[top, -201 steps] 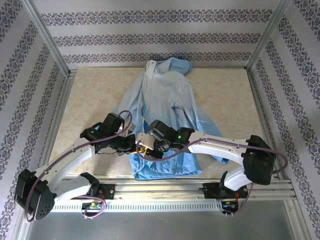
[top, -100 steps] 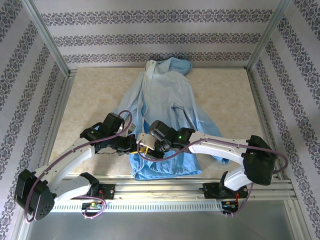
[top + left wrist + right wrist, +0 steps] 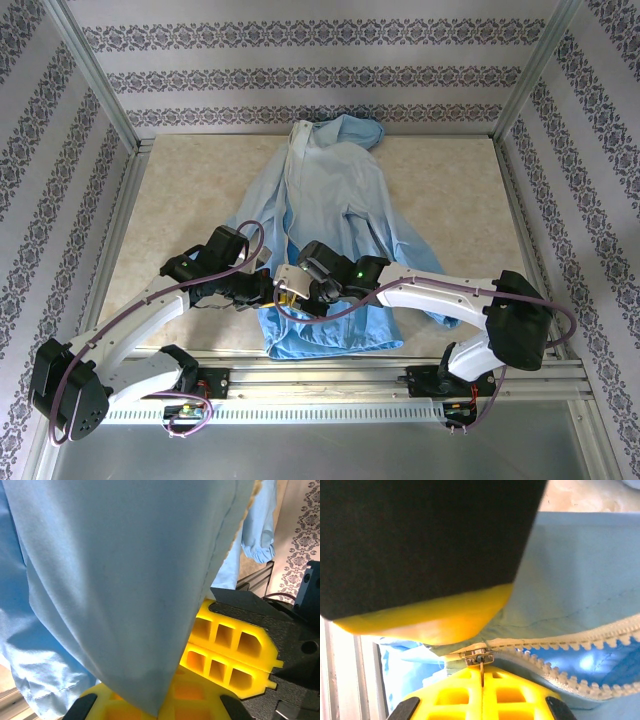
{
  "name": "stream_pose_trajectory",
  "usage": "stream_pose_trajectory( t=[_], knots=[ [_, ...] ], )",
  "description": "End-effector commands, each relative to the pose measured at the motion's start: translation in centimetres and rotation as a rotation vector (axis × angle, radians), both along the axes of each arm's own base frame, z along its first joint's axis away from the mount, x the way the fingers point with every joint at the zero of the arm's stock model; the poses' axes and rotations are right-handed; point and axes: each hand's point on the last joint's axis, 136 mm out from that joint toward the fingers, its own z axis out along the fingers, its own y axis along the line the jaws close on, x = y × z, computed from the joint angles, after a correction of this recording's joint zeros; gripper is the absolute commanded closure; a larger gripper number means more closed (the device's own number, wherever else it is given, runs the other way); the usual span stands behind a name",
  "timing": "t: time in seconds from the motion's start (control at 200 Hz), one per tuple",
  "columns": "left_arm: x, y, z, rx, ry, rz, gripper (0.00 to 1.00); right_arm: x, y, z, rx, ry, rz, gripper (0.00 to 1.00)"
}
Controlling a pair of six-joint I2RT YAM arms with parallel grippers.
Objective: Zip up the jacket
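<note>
Right jaws pinching zipper pull (image 3: pixel 481 672), clear from wrist, left jaws clamping jacket (image 3: pixel 115 580) fabric

White links (image 3: pixel 135 322), black joints (image 3: pixel 520 330), purple cables (image 3: pixel 258 232); left gripper (image 3: pixel 175 680), right gripper (image 3: pixel 472 655) yellow-fingered

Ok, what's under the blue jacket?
The jacket lies on the beige table, which shows around it. In the left wrist view a yellow gripper finger sits below the hanging fabric. Anything else underneath is covered.
</note>
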Motion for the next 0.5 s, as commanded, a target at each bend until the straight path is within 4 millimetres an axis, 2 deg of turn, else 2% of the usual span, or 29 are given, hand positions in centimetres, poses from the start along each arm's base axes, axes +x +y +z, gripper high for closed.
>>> stream_pose_trajectory(
  t=[0.0, 0.35, 0.495],
  knots=[
    [-1.0, 0.4, 0.2, -0.007, 0.007, -0.023, 1.0, 1.5, -0.3, 0.6, -0.018, -0.053, -0.046, 1.0],
    [-2.4, 1.0, 0.2, 0.02, 0.032, -0.072, 1.0, 2.7, -1.9, 1.4, -0.053, -0.077, -0.094, 1.0],
    [-2.1, 1.0, 0.5, 0.025, 0.01, -0.08, 1.0, 2.2, -1.9, 2.0, -0.028, -0.062, -0.077, 1.0]
  ],
)
